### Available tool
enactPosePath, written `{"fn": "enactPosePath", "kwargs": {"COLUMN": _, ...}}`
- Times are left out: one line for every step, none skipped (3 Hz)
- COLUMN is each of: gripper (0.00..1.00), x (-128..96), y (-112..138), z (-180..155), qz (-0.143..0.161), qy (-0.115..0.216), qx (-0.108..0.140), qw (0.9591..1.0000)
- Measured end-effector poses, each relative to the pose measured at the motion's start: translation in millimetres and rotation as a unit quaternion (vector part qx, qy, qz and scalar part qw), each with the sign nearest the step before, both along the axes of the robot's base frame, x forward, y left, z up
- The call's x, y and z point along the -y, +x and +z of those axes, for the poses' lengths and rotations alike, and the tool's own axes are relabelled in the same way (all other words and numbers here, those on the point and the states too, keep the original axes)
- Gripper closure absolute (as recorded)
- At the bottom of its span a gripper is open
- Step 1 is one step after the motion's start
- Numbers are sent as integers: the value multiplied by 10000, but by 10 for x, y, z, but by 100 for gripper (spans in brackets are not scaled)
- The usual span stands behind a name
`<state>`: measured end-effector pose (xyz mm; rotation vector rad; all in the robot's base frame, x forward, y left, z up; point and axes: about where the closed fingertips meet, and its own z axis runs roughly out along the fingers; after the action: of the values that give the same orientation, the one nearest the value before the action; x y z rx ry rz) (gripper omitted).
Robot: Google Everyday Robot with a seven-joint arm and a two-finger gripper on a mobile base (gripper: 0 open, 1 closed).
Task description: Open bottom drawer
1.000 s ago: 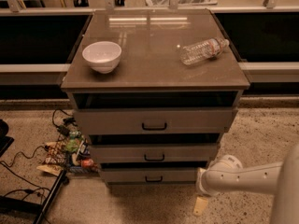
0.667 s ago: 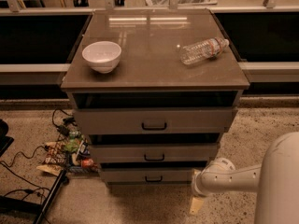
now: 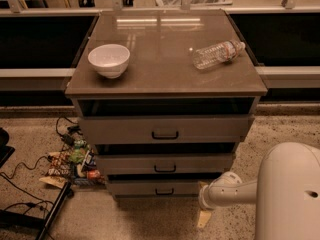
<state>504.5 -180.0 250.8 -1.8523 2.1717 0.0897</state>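
The bottom drawer (image 3: 150, 187) is the lowest and shallowest grey front of the cabinet, with a small dark bar handle (image 3: 164, 191). It sits slightly out, with a dark gap above it. My gripper (image 3: 204, 215) hangs low over the floor, in front of the drawer's right end and below its handle height. It touches nothing that I can see. The white arm (image 3: 235, 191) reaches to it from the lower right.
Medium drawer (image 3: 165, 164) and tallest drawer (image 3: 165, 129) sit above, both slightly out. A white bowl (image 3: 109, 60) and a lying plastic bottle (image 3: 217, 54) are on the cabinet top. Cables and colourful packets (image 3: 75, 161) lie on the floor at left. A black stand leg (image 3: 50, 214) is at lower left.
The arm has swung left, bringing the gripper closer to the cabinet's lower right corner. The arm's white body now fills more of the lower right. The drawers have not moved.
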Motion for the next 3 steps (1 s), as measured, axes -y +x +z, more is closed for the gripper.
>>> {"fn": "enactPosePath", "kwargs": {"gripper": 0, "x": 0, "y": 0, "z": 0, "qz": 0, "qy": 0, "qx": 0, "qw": 10000}}
{"fn": "enactPosePath", "kwargs": {"gripper": 0, "x": -56, "y": 61, "z": -76, "qz": 80, "qy": -89, "qx": -9, "qw": 9999}}
{"fn": "enactPosePath", "kwargs": {"gripper": 0, "x": -163, "y": 197, "z": -284, "qz": 192, "qy": -158, "qx": 9, "qw": 9997}}
